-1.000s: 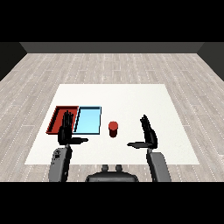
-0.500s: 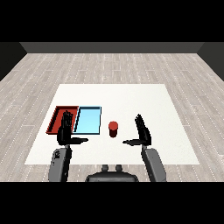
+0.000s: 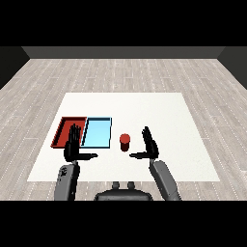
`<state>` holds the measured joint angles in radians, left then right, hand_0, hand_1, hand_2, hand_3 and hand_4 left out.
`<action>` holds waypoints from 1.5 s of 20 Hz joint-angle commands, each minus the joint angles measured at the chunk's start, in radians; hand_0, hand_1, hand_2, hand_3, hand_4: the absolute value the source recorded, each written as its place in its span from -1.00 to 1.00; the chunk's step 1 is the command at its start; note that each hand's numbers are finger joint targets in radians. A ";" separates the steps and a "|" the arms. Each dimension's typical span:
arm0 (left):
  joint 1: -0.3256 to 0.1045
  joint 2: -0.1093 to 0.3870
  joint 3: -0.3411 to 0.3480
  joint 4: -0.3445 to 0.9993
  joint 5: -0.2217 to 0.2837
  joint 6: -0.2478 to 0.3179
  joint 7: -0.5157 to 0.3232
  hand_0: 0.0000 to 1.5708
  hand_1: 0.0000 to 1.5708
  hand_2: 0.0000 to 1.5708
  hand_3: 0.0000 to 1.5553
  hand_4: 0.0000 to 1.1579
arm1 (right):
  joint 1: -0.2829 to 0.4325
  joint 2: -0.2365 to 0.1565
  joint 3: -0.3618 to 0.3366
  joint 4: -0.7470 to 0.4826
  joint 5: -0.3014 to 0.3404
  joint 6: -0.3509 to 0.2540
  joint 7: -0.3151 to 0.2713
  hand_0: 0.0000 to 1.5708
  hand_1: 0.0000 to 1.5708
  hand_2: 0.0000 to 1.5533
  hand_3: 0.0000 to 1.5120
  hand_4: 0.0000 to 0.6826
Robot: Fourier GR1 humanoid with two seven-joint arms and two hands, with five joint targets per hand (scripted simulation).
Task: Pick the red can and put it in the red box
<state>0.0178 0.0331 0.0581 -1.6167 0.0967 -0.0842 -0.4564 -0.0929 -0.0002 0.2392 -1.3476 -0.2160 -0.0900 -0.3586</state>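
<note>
Approach step: right hand [image 3: 150,144], fingers straight and thumb out, holds nothing, just right of the red can [image 3: 125,142] at frame centre on the counter [image 3: 144,103]; apparently not touching. Next: close round can, carry left to red tray [image 3: 65,130]. Left hand [image 3: 73,146] open. Count: one can, two trays, second light blue tray [image 3: 98,131].

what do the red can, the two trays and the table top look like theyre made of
Red can: likely metal or plastic; plain matte red, no glint or label.
Red tray and light blue tray: probably plastic; flat even colour, thin raised rims, no grain.
Table: smooth matte white top, perhaps laminate; uniform, no texture. The look leaves all of these open.
</note>
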 commanded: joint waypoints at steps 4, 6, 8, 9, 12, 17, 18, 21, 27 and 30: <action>-0.022 -0.006 -0.011 -0.040 -0.007 0.027 0.043 -1.00 -1.00 -1.00 -1.00 -1.00 | -0.064 0.000 0.097 0.115 -0.092 -0.086 -0.056 -1.00 -1.00 -1.00 -1.00 -1.00; -0.016 0.028 0.020 -0.018 0.034 -0.022 0.021 -1.00 -1.00 -1.00 -1.00 -1.00 | -0.020 0.000 0.140 0.036 -0.114 -0.097 -0.028 -1.00 -1.00 -1.00 -1.00 -1.00; 0.032 0.029 0.016 -0.085 0.046 -0.027 0.050 -1.00 -1.00 -1.00 -1.00 -1.00 | -0.056 0.000 0.096 0.115 -0.121 -0.070 -0.074 -1.00 -1.00 -1.00 -1.00 -1.00; -0.032 0.003 0.007 0.037 0.026 -0.014 -0.014 -1.00 -1.00 -1.00 -1.00 -1.00 | -0.062 0.000 0.060 0.101 -0.110 -0.064 -0.048 -1.00 -1.00 -1.00 -1.00 -1.00; 0.022 -0.007 -0.021 0.000 -0.001 -0.005 -0.017 -1.00 -1.00 -1.00 -1.00 -1.00 | -0.049 0.000 0.164 0.074 -0.148 -0.121 -0.059 -1.00 -1.00 -1.00 -1.00 -1.00; -0.022 -0.015 -0.027 -0.019 -0.013 0.035 0.010 -1.00 -1.00 -1.00 -1.00 -1.00 | -0.090 0.000 0.123 0.211 -0.190 -0.041 -0.125 -1.00 -1.00 -1.00 -1.00 -1.00; 0.041 -0.031 -0.056 -0.048 -0.001 0.016 0.011 -1.00 -1.00 -1.00 -1.00 -1.00 | -0.166 0.000 0.226 0.275 -0.262 -0.161 -0.178 -1.00 -1.00 -1.00 -1.00 -1.00; -0.003 0.006 0.010 0.022 0.026 -0.010 -0.042 -1.00 -1.00 -1.00 -1.00 -1.00 | -0.178 0.000 0.159 0.274 -0.238 -0.097 -0.148 -1.00 -1.00 -1.00 -1.00 -1.00; 0.009 -0.008 -0.011 -0.004 0.025 -0.013 -0.041 -1.00 -1.00 -1.00 -1.00 -1.00 | -0.188 0.000 0.197 0.307 -0.291 -0.131 -0.157 -1.00 -1.00 -1.00 -1.00 -1.00; -0.036 0.025 0.031 0.018 0.048 -0.020 0.000 -1.00 -1.00 -1.00 -1.00 -1.00 | -0.268 0.000 0.205 0.381 -0.339 -0.166 -0.159 -1.00 -1.00 -1.00 -1.00 -1.00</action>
<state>0.0063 0.0426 0.0605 -1.6101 0.1255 -0.1009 -0.4739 -0.3364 0.0000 0.4570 -0.9931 -0.5359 -0.2489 -0.5224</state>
